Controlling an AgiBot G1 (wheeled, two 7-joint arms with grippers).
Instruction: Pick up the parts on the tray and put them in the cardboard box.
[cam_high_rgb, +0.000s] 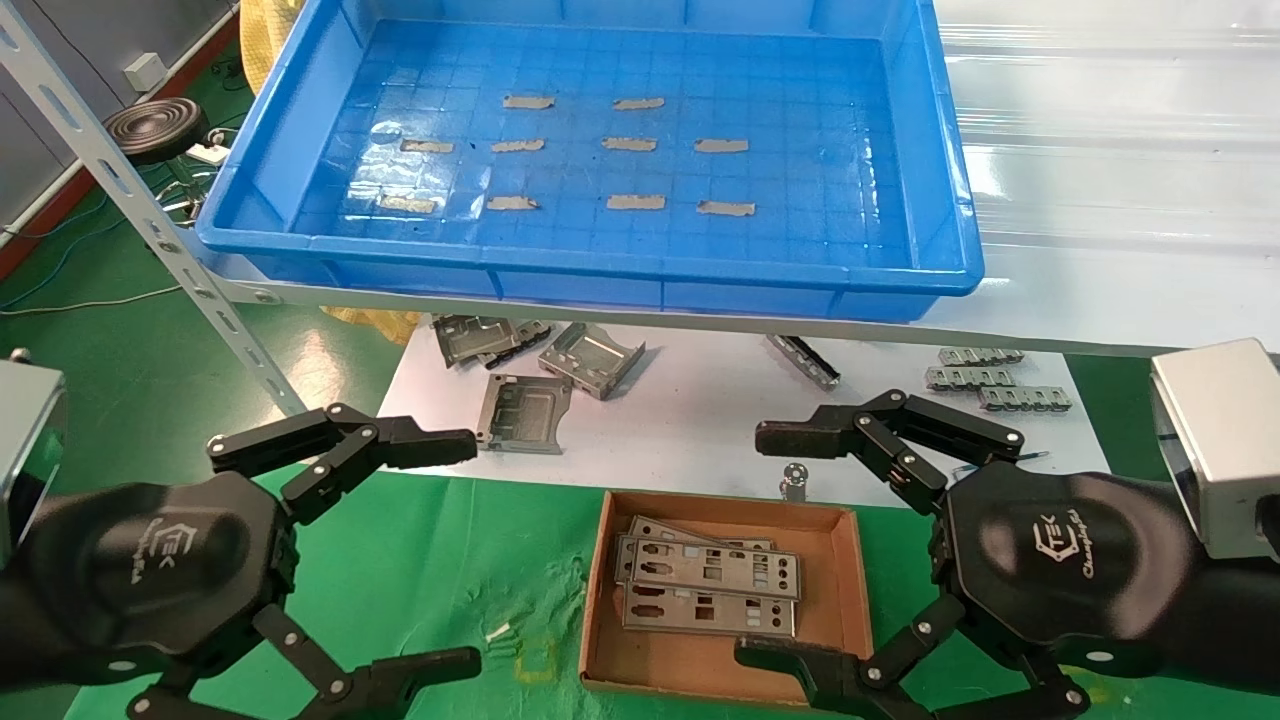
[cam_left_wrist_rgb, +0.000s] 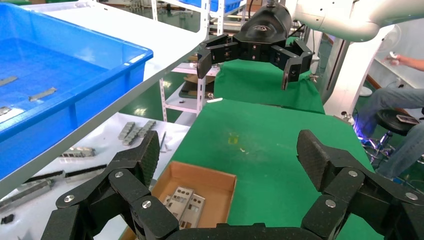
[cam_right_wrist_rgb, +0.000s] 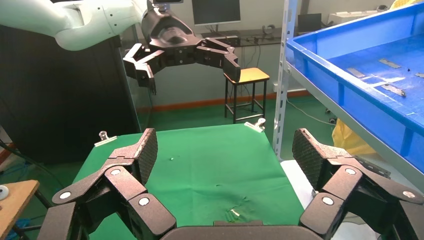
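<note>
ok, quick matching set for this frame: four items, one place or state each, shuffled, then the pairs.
1. tray
2. plates
3. left end effector
4. folded brackets

A. open, over the green mat
B. in the cardboard box
C. on the white sheet under the shelf
D. holds only grey tape strips

Pairs: 1-D, 2-B, 3-A, 4-C

— What does the room look like?
— Green glossy floor (cam_high_rgb: 130, 360), a grey perforated metal shelving post (cam_high_rgb: 150, 225), and a round black stool (cam_high_rgb: 155, 128).
— Anything else?
— A small wooden-topped stool (cam_right_wrist_rgb: 248, 76) before a light grey wall.
</note>
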